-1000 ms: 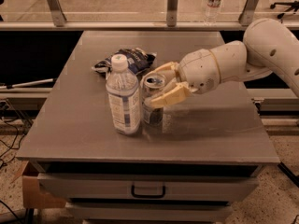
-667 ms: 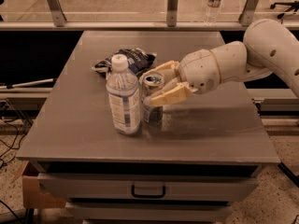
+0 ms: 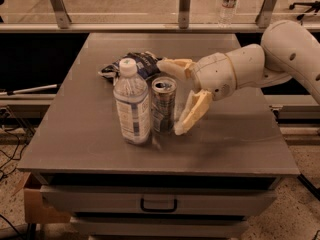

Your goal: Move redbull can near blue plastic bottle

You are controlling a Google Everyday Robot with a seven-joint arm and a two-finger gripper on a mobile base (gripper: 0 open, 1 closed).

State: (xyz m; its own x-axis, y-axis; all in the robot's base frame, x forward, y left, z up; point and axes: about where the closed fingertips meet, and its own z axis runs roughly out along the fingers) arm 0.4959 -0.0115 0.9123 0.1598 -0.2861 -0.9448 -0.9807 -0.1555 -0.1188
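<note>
The redbull can (image 3: pixel 163 109) stands upright on the grey table (image 3: pixel 235 144), close against the right side of the blue plastic bottle (image 3: pixel 132 109), a clear bottle with a white cap. My gripper (image 3: pixel 171 97) is open right at the can. One finger (image 3: pixel 175 65) reaches behind the can's top. The other finger (image 3: pixel 194 111) slants down beside the can's right side. The can stands free between the spread fingers.
A dark blue foil snack bag (image 3: pixel 136 64) lies just behind the bottle and can. A small clear bottle (image 3: pixel 229 4) stands beyond the glass rail at the back. My white arm (image 3: pixel 280 59) comes in from the right. A drawer front (image 3: pixel 158 200) is below the table's near edge.
The gripper was shut on the can before; now its fingers have spread apart and let the can go. The can stands beside the bottle as before.
</note>
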